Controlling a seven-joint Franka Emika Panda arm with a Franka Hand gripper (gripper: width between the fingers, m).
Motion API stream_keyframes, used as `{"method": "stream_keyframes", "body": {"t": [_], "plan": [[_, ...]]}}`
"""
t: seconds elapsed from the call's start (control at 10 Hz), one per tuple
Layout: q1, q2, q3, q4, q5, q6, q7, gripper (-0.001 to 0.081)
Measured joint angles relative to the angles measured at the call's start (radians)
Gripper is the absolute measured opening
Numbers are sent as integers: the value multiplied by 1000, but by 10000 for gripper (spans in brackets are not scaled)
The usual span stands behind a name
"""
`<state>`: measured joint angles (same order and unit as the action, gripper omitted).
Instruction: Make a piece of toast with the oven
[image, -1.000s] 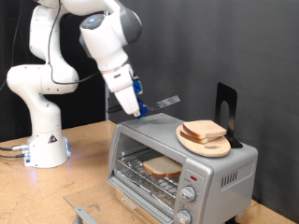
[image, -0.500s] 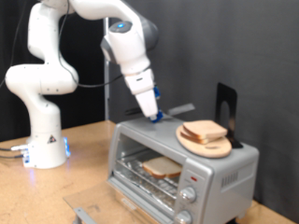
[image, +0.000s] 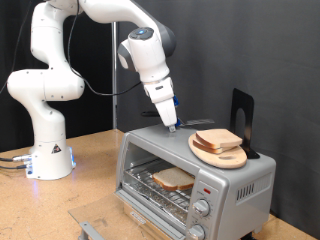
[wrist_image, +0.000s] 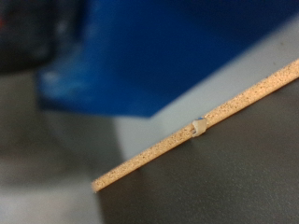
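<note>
One piece of toast (image: 172, 179) lies inside the oven (image: 190, 170); the gripper (image: 171, 126) hovers above the oven roof, its fingers' state unclear.

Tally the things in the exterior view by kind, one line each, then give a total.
Toaster oven: 1
Bread slice inside the oven: 1
Bread on the round wooden board, stacked: at least 2, exact count unclear
Round wooden board: 1
Oven knobs: 2
Gripper above the oven top: 1
Total: at least 8
</note>
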<state>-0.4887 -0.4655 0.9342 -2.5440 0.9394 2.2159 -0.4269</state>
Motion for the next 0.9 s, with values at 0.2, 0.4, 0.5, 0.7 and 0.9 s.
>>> {"method": "stream_keyframes", "body": {"t": [0.2, 0.4, 0.5, 0.7, 0.9], "plan": [[0, 0, 5, 0, 3, 3, 6, 806], [0, 0, 3, 0, 13, 2, 5, 808], [1, -1, -6, 0, 22, -7, -1, 808], [5, -19, -60, 1, 37, -76, -32, 808], [6, -55, -144, 5, 37, -181, -72, 808]]}}
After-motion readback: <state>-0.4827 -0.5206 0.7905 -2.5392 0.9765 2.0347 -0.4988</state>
